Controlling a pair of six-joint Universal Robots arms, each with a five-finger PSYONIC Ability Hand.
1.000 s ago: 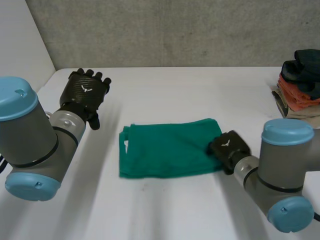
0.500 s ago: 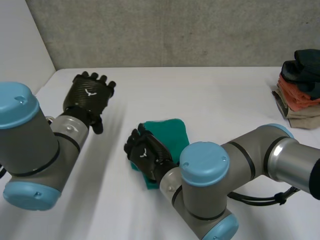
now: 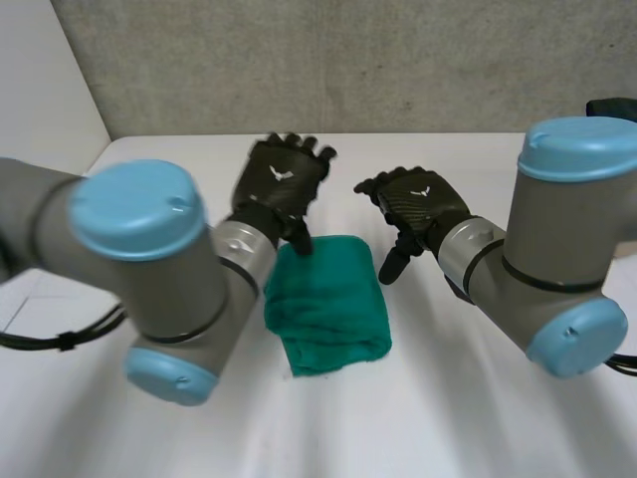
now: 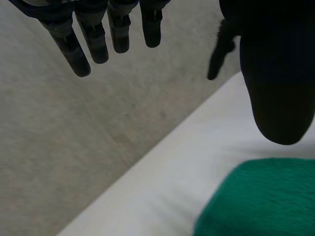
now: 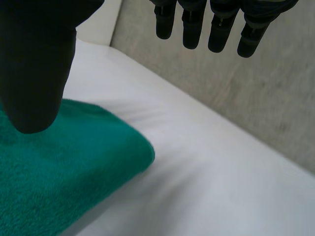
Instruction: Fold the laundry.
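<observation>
A green towel lies folded into a narrow, thick block in the middle of the white table. My left hand hovers open just beyond the towel's far left corner, fingers straight and its thumb above the cloth. My right hand hangs open to the right of the far edge, holding nothing. In the left wrist view the straight fingers spread against the grey wall and the towel lies under the thumb. In the right wrist view the fingers are straight, with the towel's corner below the thumb.
A dark garment from a pile of clothes peeks out behind my right arm at the far right. A grey wall closes off the back of the table. A white side wall stands along the table's left.
My right hand carried the towel's right edge over to the left, let go and rose to the right. My left hand moved in from the far left to the towel's far corner.
</observation>
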